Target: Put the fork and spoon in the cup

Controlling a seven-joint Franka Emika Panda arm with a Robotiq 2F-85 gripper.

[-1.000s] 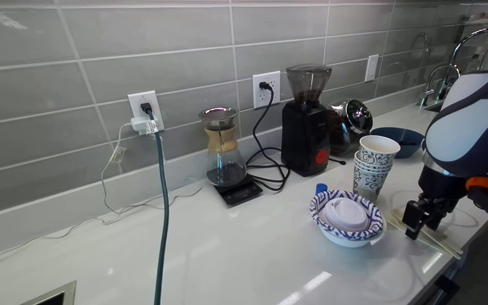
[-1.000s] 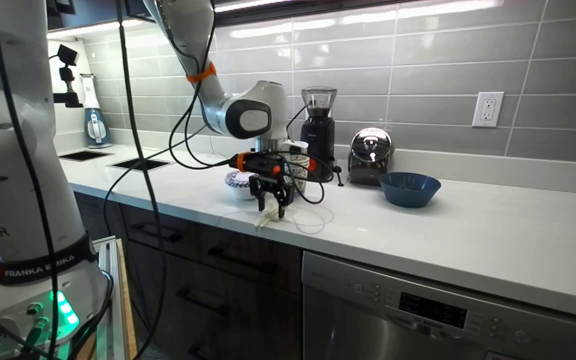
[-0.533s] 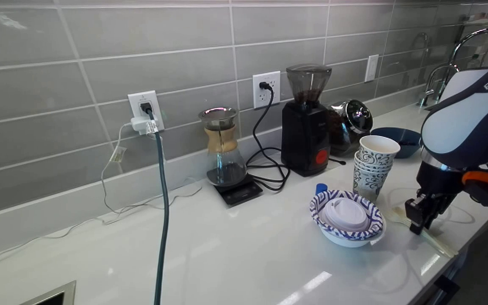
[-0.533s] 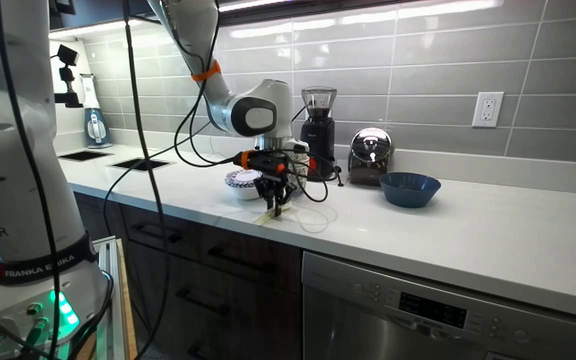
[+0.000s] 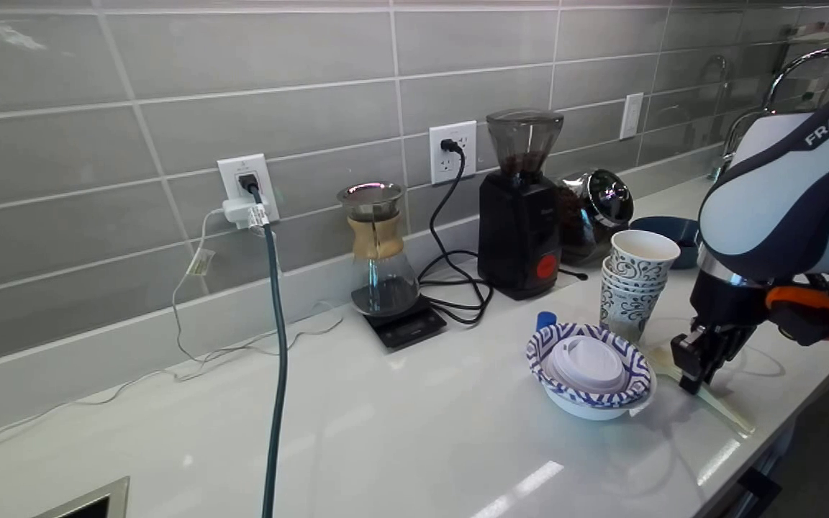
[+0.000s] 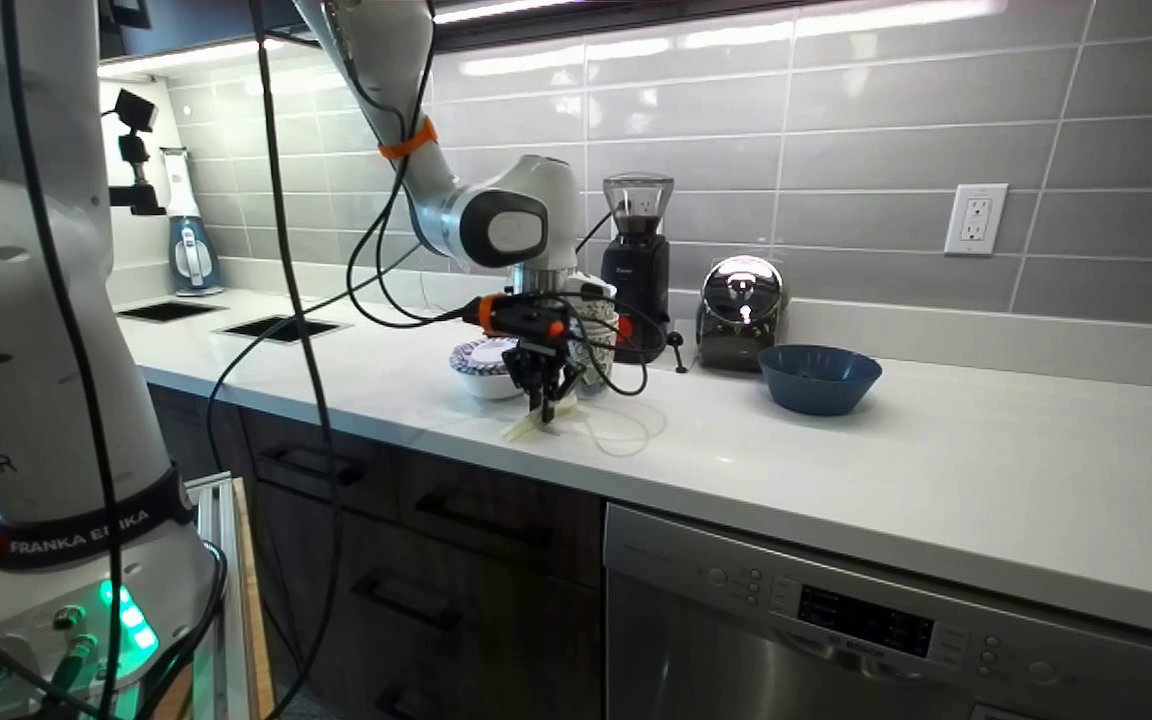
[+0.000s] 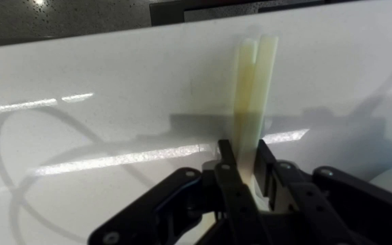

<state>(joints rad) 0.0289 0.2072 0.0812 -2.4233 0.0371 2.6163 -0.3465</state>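
Observation:
The fork and spoon (image 7: 254,85) are pale, slim utensils with their handles side by side in the wrist view. My gripper (image 7: 243,144) is shut around both handles; which is which cannot be told, as the heads are hidden there. In an exterior view the gripper (image 5: 689,385) is low over the counter, and a pale utensil end (image 5: 663,362) shows beside it. The handle ends (image 6: 524,428) point toward the counter's front edge. Several white patterned cups form an upright stack, the cup (image 5: 643,252) on top, left of and behind the gripper; the arm partly covers it in an exterior view.
A blue-and-white patterned bowl (image 5: 547,344) holding white lids stands close to the left of the gripper. Behind are a black grinder (image 5: 519,230), a glass jar (image 5: 587,216) and a dark blue dish (image 6: 821,385). A glass coffee maker (image 5: 386,280) sits farther left.
The fingers stood apart over the utensils a second ago and have closed around the handles. In an exterior view, gripper and utensils have shifted slightly left, away from the front edge.

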